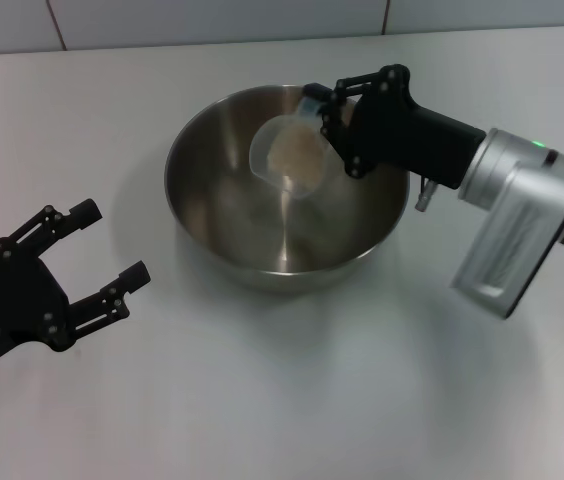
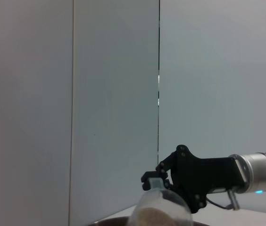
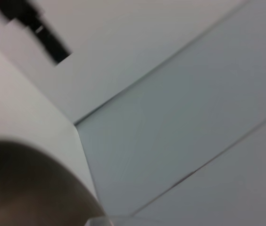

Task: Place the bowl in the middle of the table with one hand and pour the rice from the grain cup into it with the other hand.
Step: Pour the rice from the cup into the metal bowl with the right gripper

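So the big shiny stainless-steel mixing bowl (image 1: 287, 190) sits roughly mid-table on the plain white tabletop (image 1: 292, 400), a touch toward 12 o'clock from dead centre. The right black two-fingered gripper (image 1: 327, 108) is over the bowl's rim at about 1 o'clock, clamped on the small clear frosted plastic grain cup (image 1: 292, 150), which is held roughly upright over the bowl. You can see the off-white uncooked rice (image 1: 297, 155) inside the cup and none dropping toward the bowl floor, so I'd call this just before the pour.

Handling-wise: the cup looks light and thin-walled, so probably a bit squishy and slick. My guess is that a pinch on the thin part at the cup's edge, like here, is the sensible spot, with just enough squeeze not to crush it. Rice flows loose and fast, so the tilt decides the rate. The bowl looks rigid and fairly stable, though smooth steel on a smooth top could skate if bumped; the rim is the obvious place to grab.

The left black gripper (image 1: 112, 255) hangs at 8 o'clock, well apart from the bowl, fingers spread, holding nothing.
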